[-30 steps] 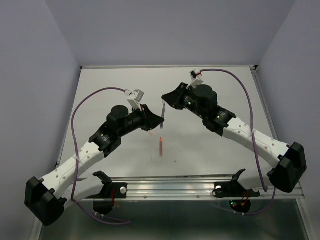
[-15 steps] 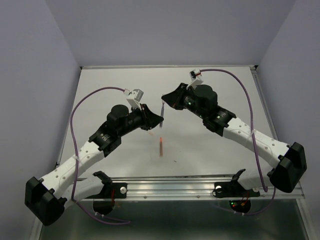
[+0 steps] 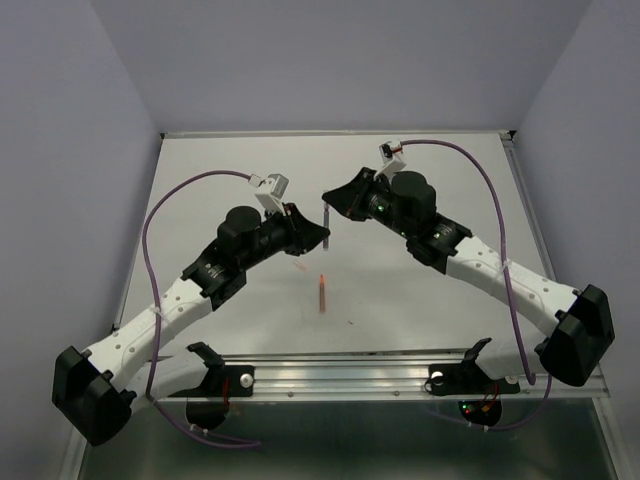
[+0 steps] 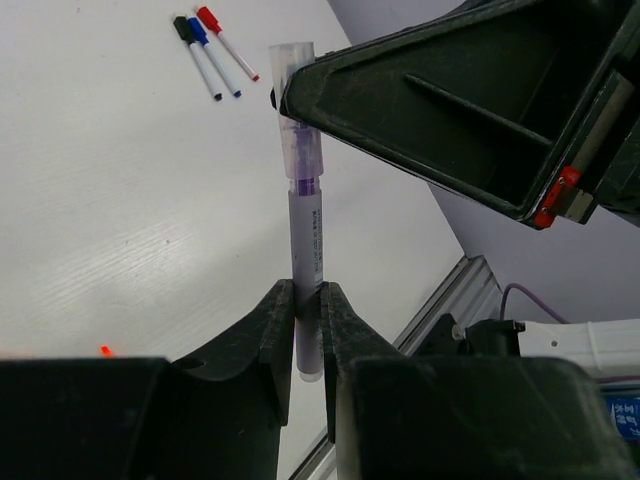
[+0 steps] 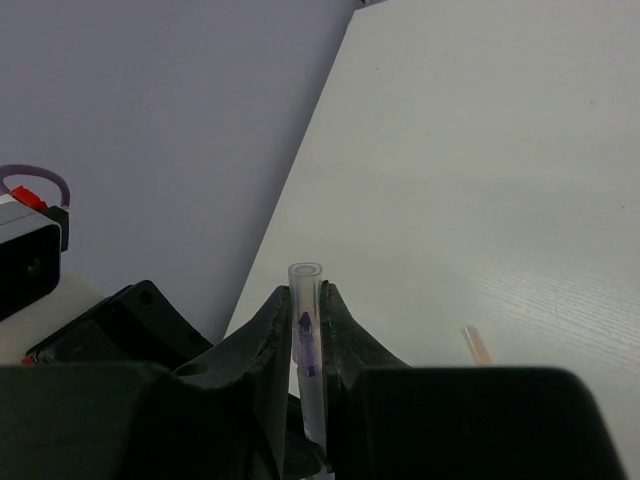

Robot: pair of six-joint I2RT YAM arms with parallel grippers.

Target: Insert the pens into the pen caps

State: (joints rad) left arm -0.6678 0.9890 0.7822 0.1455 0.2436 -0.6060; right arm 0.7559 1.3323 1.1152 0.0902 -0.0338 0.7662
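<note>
My left gripper (image 4: 307, 292) is shut on the lower barrel of a pale grey pen (image 4: 308, 235) with a purple tip and holds it upright above the table. My right gripper (image 5: 306, 292) is shut on a clear pen cap (image 5: 305, 305). The purple tip sits inside the cap, which also shows in the left wrist view (image 4: 297, 95). In the top view the two grippers (image 3: 318, 236) (image 3: 332, 201) meet at mid table with the pen (image 3: 327, 218) between them. An orange pen (image 3: 322, 291) lies on the table below them and shows faintly in the right wrist view (image 5: 477, 344).
Three white pens with black (image 4: 197, 58), blue (image 4: 214, 57) and red (image 4: 226, 43) caps on them lie side by side on the table in the left wrist view. A metal rail (image 3: 400, 372) runs along the table's near edge. Walls enclose the table (image 3: 450, 170).
My left gripper has shifted slightly up and right toward the right gripper, carrying the pen with it. The right arm and the orange pen have barely moved.
</note>
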